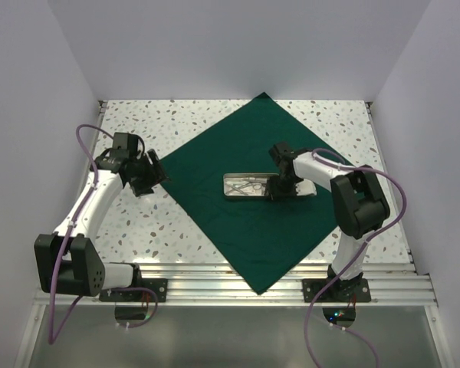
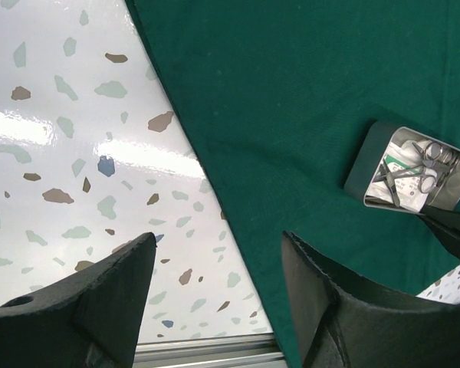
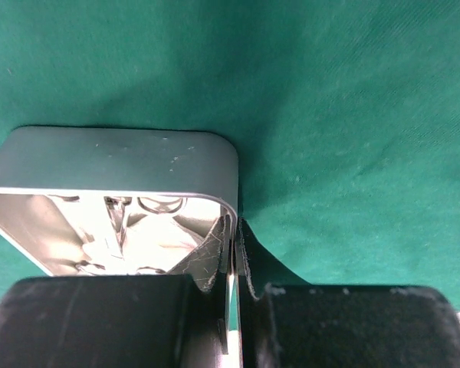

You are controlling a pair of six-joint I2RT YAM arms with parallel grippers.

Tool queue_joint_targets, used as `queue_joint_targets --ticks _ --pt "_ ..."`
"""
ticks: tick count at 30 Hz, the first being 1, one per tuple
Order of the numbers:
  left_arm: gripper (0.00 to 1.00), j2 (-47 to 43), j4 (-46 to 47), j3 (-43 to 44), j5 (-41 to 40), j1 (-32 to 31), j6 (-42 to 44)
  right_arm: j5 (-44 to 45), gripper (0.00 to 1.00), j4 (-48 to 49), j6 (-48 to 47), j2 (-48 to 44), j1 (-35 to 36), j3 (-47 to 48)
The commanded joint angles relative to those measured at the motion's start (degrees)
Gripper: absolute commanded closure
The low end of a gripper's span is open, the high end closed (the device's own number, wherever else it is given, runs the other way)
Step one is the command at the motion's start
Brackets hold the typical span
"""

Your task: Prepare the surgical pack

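The right claw [image 3: 236,253] is pinching an end wall of the steel tray [image 3: 123,157], jaws squeezed almost together, with the tray stretching away to its left. The green drape [image 3: 353,115] is lying flat beneath it. The left claw [image 2: 218,253] is hanging wide open, gripping nothing, over the drape's edge, with speckled table [image 2: 61,115] to its left. Its camera is showing what the right wrist blurs: ring-handled scissors [image 2: 425,165] and a white packet [image 2: 402,157] in the tray, print too small to read. Overhead, the drape is showing as a diamond.
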Motion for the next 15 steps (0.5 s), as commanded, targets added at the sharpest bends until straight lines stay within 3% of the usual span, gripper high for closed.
queue_joint_targets --ticks 1,11,15 --pt "0.30 1.0 1.9 0.3 0.0 0.4 0.1 3.3 1.00 -2.4 -1.2 -2.3 -1.1 1.9" --pt "0.30 1.4 3.0 -0.7 1.4 0.4 0.7 4.8 1.00 -5.3 -5.2 -2.3 -2.4 2.7" --pt "0.30 1.5 3.2 -1.0 2.2 0.4 1.1 4.6 0.90 -5.5 -6.1 -2.3 -2.4 3.3"
